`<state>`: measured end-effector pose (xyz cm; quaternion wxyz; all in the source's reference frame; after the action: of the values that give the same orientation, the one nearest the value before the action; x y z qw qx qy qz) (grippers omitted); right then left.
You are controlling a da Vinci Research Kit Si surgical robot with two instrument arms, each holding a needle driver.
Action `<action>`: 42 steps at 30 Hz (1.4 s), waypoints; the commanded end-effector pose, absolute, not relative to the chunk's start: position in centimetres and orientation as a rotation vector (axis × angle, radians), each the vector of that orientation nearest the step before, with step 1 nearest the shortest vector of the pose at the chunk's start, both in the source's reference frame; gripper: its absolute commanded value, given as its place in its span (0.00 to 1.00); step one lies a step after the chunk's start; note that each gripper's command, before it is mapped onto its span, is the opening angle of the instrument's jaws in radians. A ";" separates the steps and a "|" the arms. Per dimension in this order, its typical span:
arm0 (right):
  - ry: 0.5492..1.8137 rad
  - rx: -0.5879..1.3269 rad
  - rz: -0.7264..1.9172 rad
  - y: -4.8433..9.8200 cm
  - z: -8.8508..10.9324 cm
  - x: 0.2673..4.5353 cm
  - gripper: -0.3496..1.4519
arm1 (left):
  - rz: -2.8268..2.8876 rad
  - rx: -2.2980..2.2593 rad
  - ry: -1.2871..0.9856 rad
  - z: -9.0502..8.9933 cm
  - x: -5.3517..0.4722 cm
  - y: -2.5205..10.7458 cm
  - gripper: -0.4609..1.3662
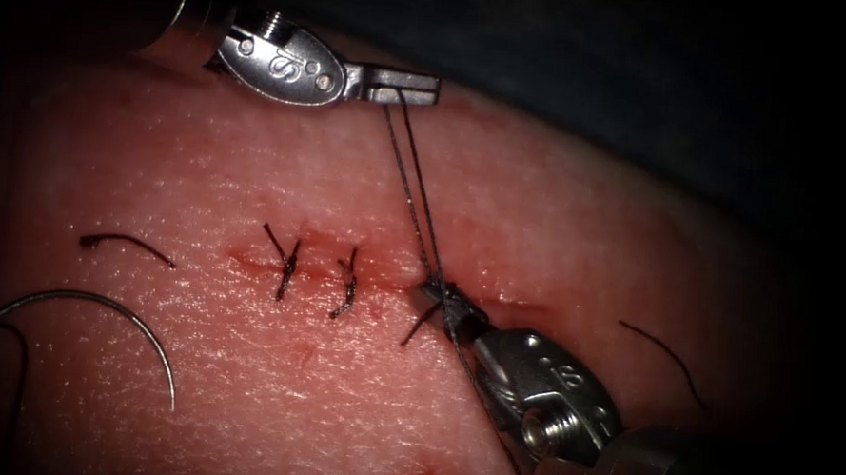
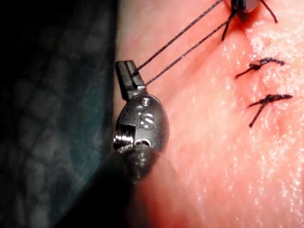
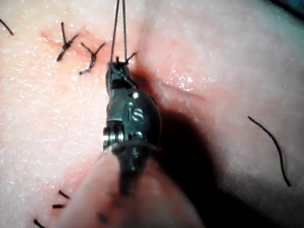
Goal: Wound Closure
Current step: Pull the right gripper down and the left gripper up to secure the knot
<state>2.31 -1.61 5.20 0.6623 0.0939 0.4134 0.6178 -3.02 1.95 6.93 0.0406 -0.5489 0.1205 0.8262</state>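
My left tool (image 1: pixel 410 86) is above the cut, with its jaws shut on two strands of thread (image 1: pixel 411 189). Both strands run taut down to a knot on the cut (image 1: pixel 317 271). There my right tool (image 1: pixel 439 298) comes in from the lower right, its jaws shut on the thread at the knot. A short tail sticks out beside the knot. The left tool (image 2: pixel 126 76) holds both strands (image 2: pixel 180 42) in the left wrist view. In the right wrist view, the strands (image 3: pixel 118 28) enter the right tool (image 3: pixel 118 71). The curved needle (image 1: pixel 63 293) lies free on the tissue at the far left, held by neither tool.
Two tied stitches (image 1: pixel 286 265) (image 1: pixel 347 287) cross the cut left of the knot. Cut ends of thread lie on the tissue at the left (image 1: pixel 127 244) and at the right (image 1: pixel 670 358). One more strand runs down along the right tool's shaft.
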 end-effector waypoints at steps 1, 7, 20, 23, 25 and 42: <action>0.933 0.216 1.394 -1.6 5.2 2.30 0.00 | 2.538 -1.680 0.361 7.0 -3.00 2.0 0.06; 0.990 0.167 1.318 -1.7 5.3 2.29 0.00 | 2.541 -1.683 0.346 7.0 -3.04 2.1 0.06; 1.101 0.099 0.856 -2.0 5.4 2.38 0.00 | 2.568 -1.675 0.373 6.9 -3.21 2.7 0.06; 1.117 0.081 0.833 -2.0 5.4 2.39 0.00 | 2.573 -1.680 0.377 6.9 -3.27 2.8 0.06; 1.126 0.085 0.827 -2.0 5.4 2.39 0.00 | 2.575 -1.679 0.374 6.9 -3.29 2.8 0.06; 0.973 0.588 1.304 -2.1 5.3 2.45 0.00 | 2.602 -1.665 0.410 7.1 -3.48 3.2 0.06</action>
<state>2.43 -2.13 5.28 0.6465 0.2632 0.4251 0.5763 -3.48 3.21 7.11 0.0144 -0.5344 0.1348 0.8343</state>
